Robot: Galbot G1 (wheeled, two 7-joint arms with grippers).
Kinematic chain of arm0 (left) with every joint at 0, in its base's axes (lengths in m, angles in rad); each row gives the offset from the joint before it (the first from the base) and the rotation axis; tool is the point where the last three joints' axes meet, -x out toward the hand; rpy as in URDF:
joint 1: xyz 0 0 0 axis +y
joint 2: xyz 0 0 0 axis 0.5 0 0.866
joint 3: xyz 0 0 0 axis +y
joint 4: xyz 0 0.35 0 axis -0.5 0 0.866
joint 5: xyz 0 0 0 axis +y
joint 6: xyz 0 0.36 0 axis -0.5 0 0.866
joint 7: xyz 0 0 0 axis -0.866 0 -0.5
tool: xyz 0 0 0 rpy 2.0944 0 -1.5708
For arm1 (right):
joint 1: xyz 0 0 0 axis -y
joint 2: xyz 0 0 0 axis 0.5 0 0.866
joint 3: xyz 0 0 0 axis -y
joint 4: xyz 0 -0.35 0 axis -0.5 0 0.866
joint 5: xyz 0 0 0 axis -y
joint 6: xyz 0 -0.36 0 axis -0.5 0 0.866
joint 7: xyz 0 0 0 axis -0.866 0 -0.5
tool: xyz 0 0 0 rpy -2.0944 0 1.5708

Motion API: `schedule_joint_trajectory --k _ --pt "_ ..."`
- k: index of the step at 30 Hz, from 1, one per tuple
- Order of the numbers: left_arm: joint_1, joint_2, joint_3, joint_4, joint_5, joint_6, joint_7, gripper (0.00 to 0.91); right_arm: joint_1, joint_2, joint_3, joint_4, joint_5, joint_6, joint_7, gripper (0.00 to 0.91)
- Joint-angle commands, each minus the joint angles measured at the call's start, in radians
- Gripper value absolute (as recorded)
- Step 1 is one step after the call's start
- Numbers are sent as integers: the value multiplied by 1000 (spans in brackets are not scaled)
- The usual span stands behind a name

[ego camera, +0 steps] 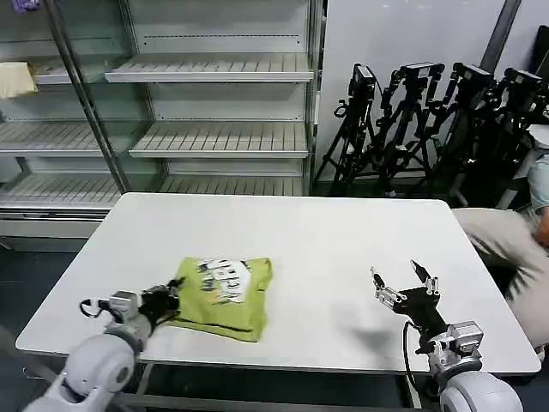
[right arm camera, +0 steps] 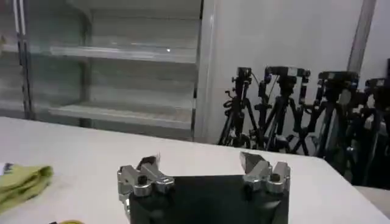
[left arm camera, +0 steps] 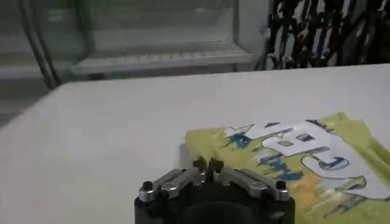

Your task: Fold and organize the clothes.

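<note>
Folded shirt on the white table point(ego camera: 326, 249), my left gripper at its edge, my right one standing off.

I take the table as my landmark; behind its far edge stand the empty shelves point(ego camera: 214, 137) and, beside them, a cluster of black tripods point(ego camera: 429, 120); on the table's near-left part lies the lime yellow-green T-shirt point(ego camera: 225, 296), folded into a compact square, and, contrary to expectation, it carries a white and blue print on top; my left gripper point(ego camera: 168, 300) sits at the shirt's left edge, fingers clenched together, the tips point(left arm camera: 207, 165) just at the fabric's border; my right gripper point(ego camera: 405, 283) hovers over the table's near-right part, well apart from the shirt, fingers spread wide and grasping nothing.
</note>
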Motion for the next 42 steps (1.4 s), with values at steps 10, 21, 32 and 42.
schedule_joint_trajectory --k 10,21,32,42 --pt "177 334 -507 2 256 -79 193 10 21 0 9 30 8 10 2 907" --pt "212 -98 332 -443 799 -147 193 10 -27 2 30 61 -7 0 8 907" --pt "37 -277 532 -255 950 -180 220 10 -20 -1 44 96 -33 -33 20 907" --pt "-249 -304 526 -10 844 -201 218 10 70 -50 108 106 -10 -47 11 907"
